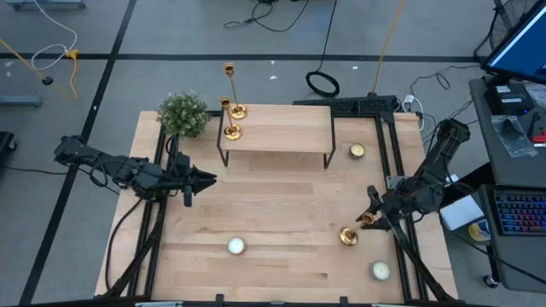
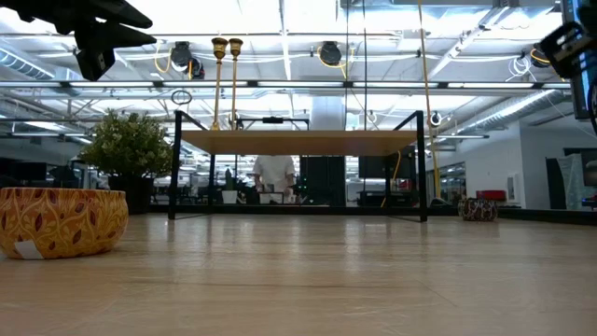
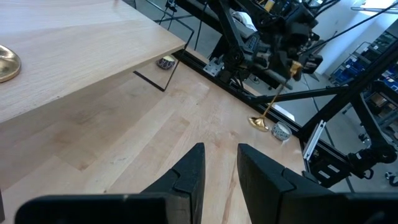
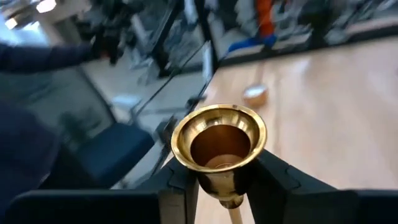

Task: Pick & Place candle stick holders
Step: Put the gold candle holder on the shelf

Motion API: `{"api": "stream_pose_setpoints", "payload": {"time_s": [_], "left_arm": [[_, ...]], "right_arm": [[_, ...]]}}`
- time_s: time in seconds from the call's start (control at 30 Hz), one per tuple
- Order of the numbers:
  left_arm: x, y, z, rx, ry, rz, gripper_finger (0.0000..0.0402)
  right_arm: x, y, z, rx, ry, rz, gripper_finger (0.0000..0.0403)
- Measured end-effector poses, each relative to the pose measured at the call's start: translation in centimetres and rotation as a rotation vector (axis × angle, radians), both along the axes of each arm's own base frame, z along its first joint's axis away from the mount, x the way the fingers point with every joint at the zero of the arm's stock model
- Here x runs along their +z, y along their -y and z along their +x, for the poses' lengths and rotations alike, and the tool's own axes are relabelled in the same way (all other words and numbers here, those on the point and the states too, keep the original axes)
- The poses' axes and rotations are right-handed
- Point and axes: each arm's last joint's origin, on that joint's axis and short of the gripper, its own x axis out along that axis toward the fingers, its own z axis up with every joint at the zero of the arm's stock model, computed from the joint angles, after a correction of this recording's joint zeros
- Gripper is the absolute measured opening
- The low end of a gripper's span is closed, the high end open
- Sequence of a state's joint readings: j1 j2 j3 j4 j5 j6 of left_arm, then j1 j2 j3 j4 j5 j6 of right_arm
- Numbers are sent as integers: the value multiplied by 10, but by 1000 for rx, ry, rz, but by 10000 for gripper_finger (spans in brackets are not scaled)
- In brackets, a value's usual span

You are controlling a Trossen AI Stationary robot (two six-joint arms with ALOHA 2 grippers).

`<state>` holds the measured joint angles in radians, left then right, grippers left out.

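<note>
Two gold candle stick holders [image 1: 235,111] [image 1: 232,130] stand on their round bases at the left end of the wooden shelf [image 1: 281,128]. Their tops [image 2: 219,45] show in the low view. A third holder [image 3: 273,96] is tilted over the table's right part, with my right gripper [image 4: 219,177] shut on its top cup. Its base [image 1: 347,236] is low by the table. Whether the base touches the table I cannot tell. My left gripper [image 3: 221,168] hovers over the table's left side, slightly open with nothing between its fingers. My right gripper pinches the holder just under its flared top cup [image 4: 217,183], one finger [image 4: 180,186] on each side. The fingers come about level from the table's far right. The stem [image 3: 277,93] slants down from the fingers toward the near left, with the base [image 3: 260,122] tipped.
A small green plant [image 1: 182,113] stands at the far left corner. Round candles [image 1: 357,151] sit at the near middle [image 1: 236,246], the near right [image 1: 380,271] and right of the shelf. A patterned orange bowl [image 2: 61,221] is close to the low camera. Bare wood lies mid-table.
</note>
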<state>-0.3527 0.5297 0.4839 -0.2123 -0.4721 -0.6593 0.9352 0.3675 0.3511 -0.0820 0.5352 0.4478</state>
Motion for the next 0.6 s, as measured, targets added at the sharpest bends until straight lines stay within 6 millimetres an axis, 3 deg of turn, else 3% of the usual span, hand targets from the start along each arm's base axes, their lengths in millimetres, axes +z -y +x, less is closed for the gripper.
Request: {"api": "stream_pose_setpoints", "payload": {"time_s": [0.6], "left_arm": [[0,0,0,1,0,1,93]], "right_arm": [[44,18,10,-308,388,61,92]]}}
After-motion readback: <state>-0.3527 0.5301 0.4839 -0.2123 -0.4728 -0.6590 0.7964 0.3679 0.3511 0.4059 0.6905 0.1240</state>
